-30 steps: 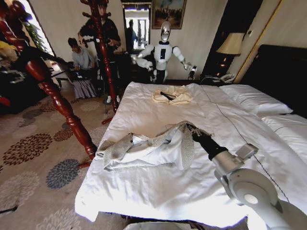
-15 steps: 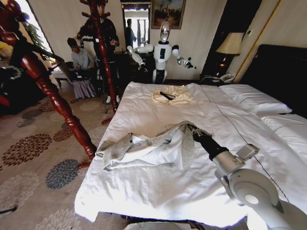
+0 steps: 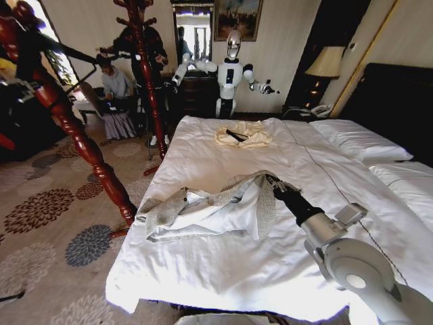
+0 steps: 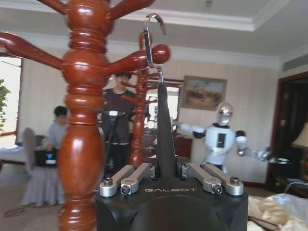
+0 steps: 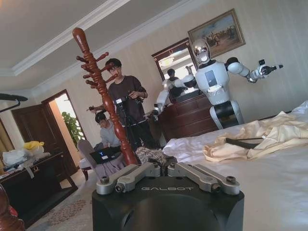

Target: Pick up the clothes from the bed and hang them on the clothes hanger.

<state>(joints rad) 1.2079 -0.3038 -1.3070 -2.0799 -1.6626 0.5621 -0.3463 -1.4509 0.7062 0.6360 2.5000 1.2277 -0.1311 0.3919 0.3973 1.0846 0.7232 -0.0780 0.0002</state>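
Coarse-knit jacket (image 3: pixel 210 206) lies crumpled mid-bed (image 3: pixel 223 271); my right gripper (image 3: pixel 272 181) pinches its collar edge. It's soft, floppy, light. My left gripper (image 4: pixel 166 179) clamps the clothes hanger (image 4: pixel 161 120) beside the wooden stand (image 4: pixel 79 120).

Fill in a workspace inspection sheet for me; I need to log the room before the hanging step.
Surface: the bed, white duvet, lightly creased.
Job's things: the clothes lie crumpled near the bed's foot, white lining showing; the clothes hanger is held upright, its silver hook uppermost, close to the wooden coat stand.
Clutter: cream top at the bed's far edge, with a dark object lying on it; pillows by the headboard.
Grippers: left gripper shut on the hanger; right gripper above the bed, shut on the jacket's knit fabric.
Cables: a thin dark cord across the bed.
Surroundings: patterned carpet, second robot beyond the bed, lamp.
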